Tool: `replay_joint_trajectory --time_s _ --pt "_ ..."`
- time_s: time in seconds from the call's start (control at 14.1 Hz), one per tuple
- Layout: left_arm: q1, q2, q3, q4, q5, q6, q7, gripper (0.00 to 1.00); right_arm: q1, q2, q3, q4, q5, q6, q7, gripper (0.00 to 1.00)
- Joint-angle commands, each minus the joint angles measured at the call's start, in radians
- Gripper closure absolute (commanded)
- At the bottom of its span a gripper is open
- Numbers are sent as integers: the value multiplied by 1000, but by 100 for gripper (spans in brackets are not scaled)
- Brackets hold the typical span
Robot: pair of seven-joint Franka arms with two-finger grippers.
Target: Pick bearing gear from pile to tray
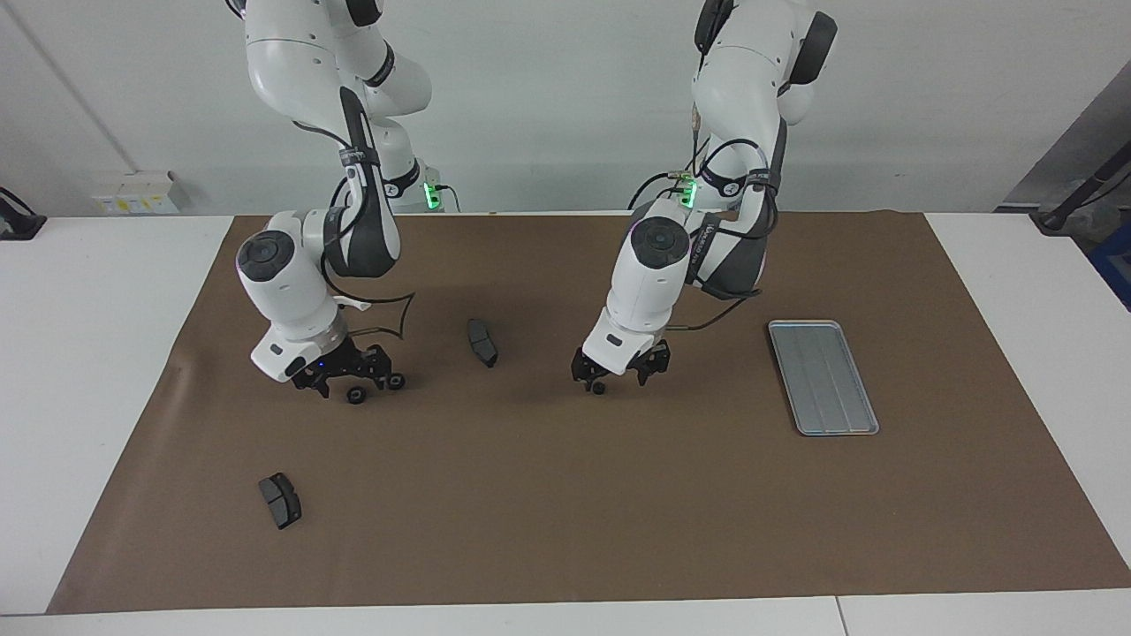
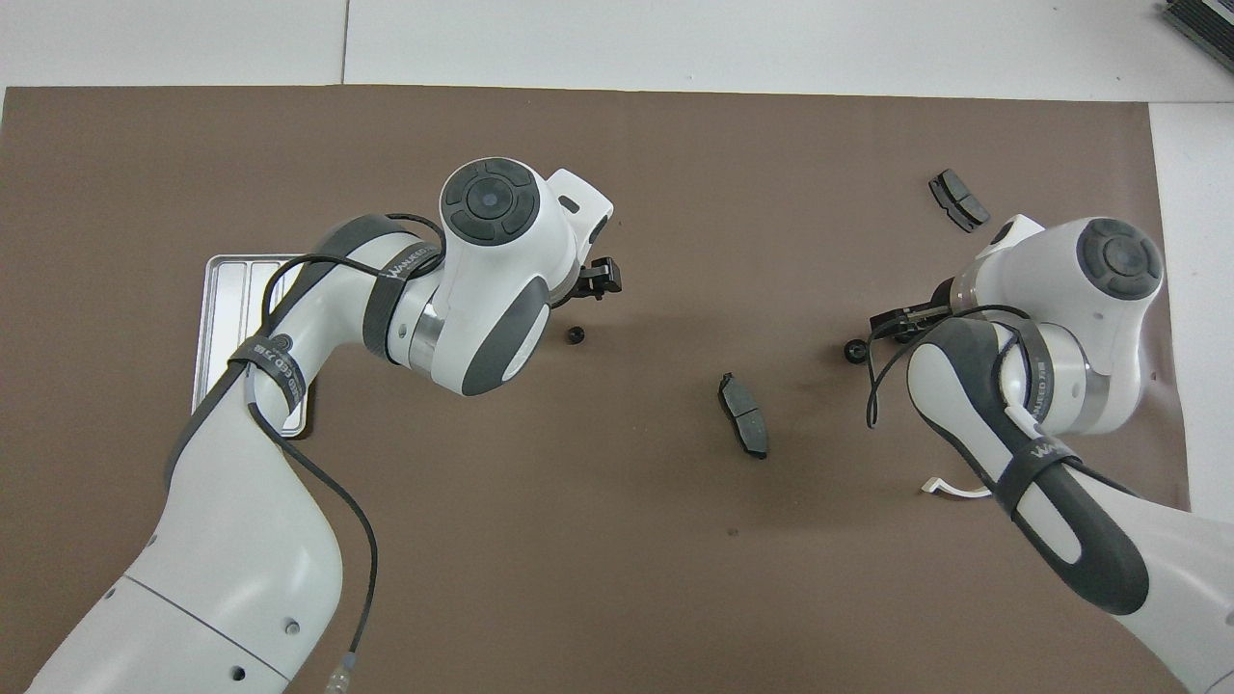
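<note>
The pile lies scattered on the brown mat. Two small black round pieces (image 1: 356, 395) (image 1: 397, 381) lie toward the right arm's end. My right gripper (image 1: 346, 382) is low over them, open, one piece just under its fingertips. A third black round piece (image 1: 598, 387) (image 2: 576, 335) lies mid-mat. My left gripper (image 1: 617, 373) is open and low right over it. The silver grooved tray (image 1: 823, 377) (image 2: 224, 308) lies toward the left arm's end and holds nothing. The white bracket (image 2: 950, 489) is mostly hidden by the right arm.
One dark brake pad (image 1: 482, 342) (image 2: 744, 414) lies between the two grippers. A second brake pad (image 1: 280, 500) (image 2: 959, 200) lies farther from the robots than the right gripper. The brown mat (image 1: 565, 530) covers most of the white table.
</note>
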Motion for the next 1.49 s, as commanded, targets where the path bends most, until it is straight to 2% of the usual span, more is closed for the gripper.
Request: replay_joint_trajectory --time_s 0.0,0.07,0.28,0.57,0.64,0.99,1.21,1.42 --pt "-20 -4 16 -55 26 70 -22 0 -3 -35 -3 -75 28 55 -87 0" --pt "-20 -4 17 -65 29 76 -22 1 -3 -35 -9 -78 28 56 -90 0" --pt "-34 -8 17 -99 31 96 -22 13 -3 -34 -9 -82 28 67 -93 3" --pt "-60 6 19 -115 34 116 -24 21 -3 -28 -12 -84 28 70 -102 34" --pt "-62 9 19 -115 37 114 -24 23 -3 -26 -12 -84 28 72 -102 37" --pt "-63 9 19 -128 40 116 -22 41 -3 -25 -12 -86 28 81 -101 40" --pt "-63 9 19 -139 41 122 -22 53 -2 -26 -12 -121 28 154 -96 41" --pt "-65 9 19 -156 40 145 -22 62 -2 -26 -12 -122 28 156 -92 44"
